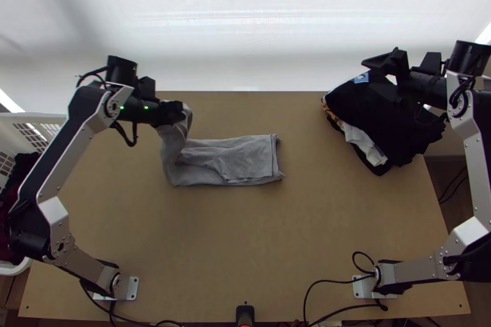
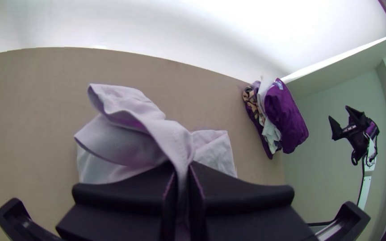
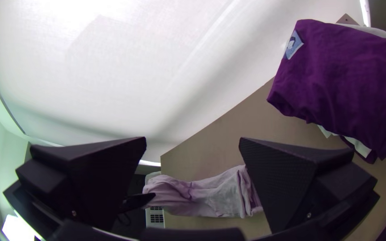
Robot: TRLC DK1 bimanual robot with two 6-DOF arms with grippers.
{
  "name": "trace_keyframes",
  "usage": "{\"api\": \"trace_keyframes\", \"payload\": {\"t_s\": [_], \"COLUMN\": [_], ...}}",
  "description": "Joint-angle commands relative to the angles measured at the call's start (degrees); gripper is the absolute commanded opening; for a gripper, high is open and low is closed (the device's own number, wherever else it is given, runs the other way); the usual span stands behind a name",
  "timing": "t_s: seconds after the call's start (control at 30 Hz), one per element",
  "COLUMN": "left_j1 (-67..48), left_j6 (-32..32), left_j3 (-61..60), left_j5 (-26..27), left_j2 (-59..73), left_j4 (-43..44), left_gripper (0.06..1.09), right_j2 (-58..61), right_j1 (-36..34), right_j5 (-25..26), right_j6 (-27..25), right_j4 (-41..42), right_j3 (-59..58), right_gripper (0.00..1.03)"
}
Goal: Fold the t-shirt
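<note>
Left end effector (image 2: 183, 172) is clamped on one raised end of the grey t-shirt (image 1: 248, 158), the rest folded on the counter (image 1: 258, 235). Lowering it crookedly or releasing high could bunch the layers. Right end effector (image 3: 194, 139) hangs, fingers apart, near the stacked clothes (image 1: 393, 137).

The t-shirt (image 3: 220, 196) lies well apart from a dark garment (image 3: 345, 76) with a blue label (image 3: 294, 45).

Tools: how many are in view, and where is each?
2. The left tool holds the raised end of the grey shirt; the right tool, open, overlaps the clothes pile in the top view.
</note>
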Motion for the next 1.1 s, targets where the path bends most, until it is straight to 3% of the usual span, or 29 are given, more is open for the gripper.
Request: {"api": "trace_keyframes", "payload": {"t_s": [0.0,0.47,0.83,0.87,0.97,1.07], "left_j1": [-2.97,-14.75,-21.61,-21.96,-23.19,-23.63], "left_j6": [-3.54,-13.48,-16.64,-16.64,-16.64,-15.85], "left_j3": [1.85,4.05,8.88,10.2,13.36,16.79], "left_j5": [-0.73,-3.19,-5.3,-5.3,-2.49,-1.7], "left_j2": [2.1,9.75,14.67,15.46,16.78,17.13], "left_j4": [2.33,9.18,10.77,11.29,13.58,14.11], "left_gripper": [0.09,0.09,0.09,0.2,1.07,1.05], "right_j2": [-2.23,-3.54,-4.42,-4.51,-4.86,-4.95], "right_j1": [-0.08,0.71,2.55,3.17,5.19,6.95], "right_j5": [-0.7,-0.61,-0.44,-0.26,0.71,2.46], "right_j6": [-0.01,0.08,-0.36,-0.45,-1.24,-1.85], "right_j4": [-0.04,0.31,0.93,1.02,1.19,1.72], "right_j3": [-1.43,-4.42,-7.85,-8.38,-10.4,-12.51], "right_gripper": [0.98,0.98,0.98,0.98,0.98,0.98]}}
